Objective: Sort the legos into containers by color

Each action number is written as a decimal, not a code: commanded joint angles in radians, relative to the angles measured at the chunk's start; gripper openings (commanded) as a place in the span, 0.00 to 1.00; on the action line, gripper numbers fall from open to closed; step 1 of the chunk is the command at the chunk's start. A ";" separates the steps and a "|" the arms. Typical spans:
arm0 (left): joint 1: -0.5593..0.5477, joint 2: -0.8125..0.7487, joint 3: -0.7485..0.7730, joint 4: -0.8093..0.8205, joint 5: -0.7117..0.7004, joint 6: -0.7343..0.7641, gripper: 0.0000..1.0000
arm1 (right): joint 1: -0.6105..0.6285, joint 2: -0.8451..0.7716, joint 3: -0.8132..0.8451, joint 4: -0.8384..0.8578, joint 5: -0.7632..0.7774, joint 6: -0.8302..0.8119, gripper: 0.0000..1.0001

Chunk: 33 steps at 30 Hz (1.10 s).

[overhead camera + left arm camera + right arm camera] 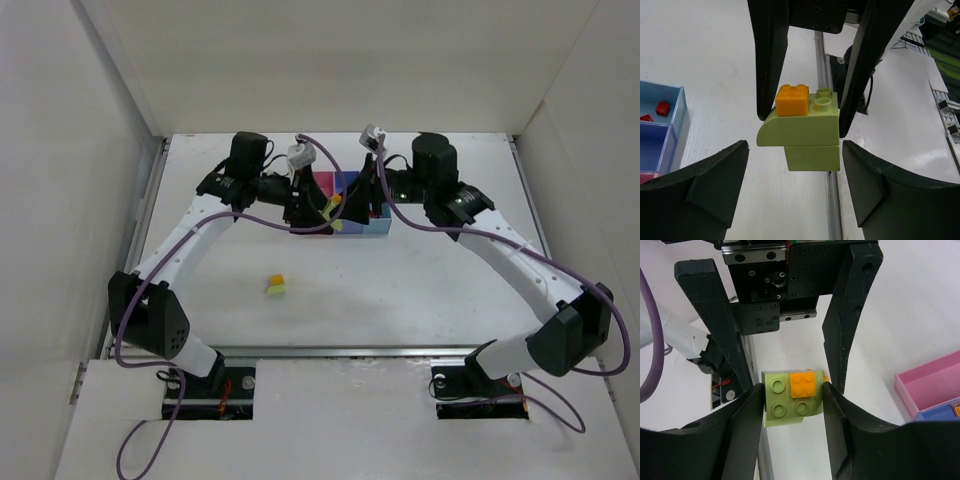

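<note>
White worktop (400,290) and plain white walls (60,200) surround your two arms, which meet head to head over the far side. Your right end effector (792,387) is clenched on a lime green brick stack (785,407). Both of its fingers press against the stack's sides, and a small orange brick (804,385) sits on the studs on top.

Your left end effector (794,145) faces it from the opposite side, released. Its fingers (705,190) stand either side of the same stack with a clear gap on each side, touching nothing that you can see. The stack is carried by the right end effector alone.

The containers (383,226) lie just beneath and behind both end effectors, which largely hide them from above. From the left wrist they sit off to the left of the fingers, and the light blue compartment (679,107) holds two red bricks (662,108). From the right wrist, the pink compartment (905,395) lies to the right of the fingers. A bit of orange shows at the picture's edge in the purple-blue one beside it.

One more brick pair (276,286), orange on lime, rests on the worktop, well away from the left end effector toward the arm bases.
</note>
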<state>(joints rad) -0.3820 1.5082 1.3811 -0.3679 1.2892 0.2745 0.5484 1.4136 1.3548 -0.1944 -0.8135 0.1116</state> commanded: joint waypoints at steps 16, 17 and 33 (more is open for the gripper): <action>-0.008 0.020 0.065 -0.085 0.101 0.061 0.60 | 0.038 0.012 0.052 0.006 -0.004 -0.029 0.00; -0.008 0.030 0.065 -0.095 0.101 0.061 0.57 | 0.038 0.012 0.052 0.006 -0.004 -0.029 0.00; -0.008 0.082 0.094 -0.238 -0.013 0.153 0.00 | 0.047 0.002 0.052 -0.014 0.060 -0.029 0.00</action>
<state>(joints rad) -0.3866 1.5673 1.4345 -0.5365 1.3369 0.3595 0.5797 1.4296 1.3605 -0.2363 -0.7795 0.0814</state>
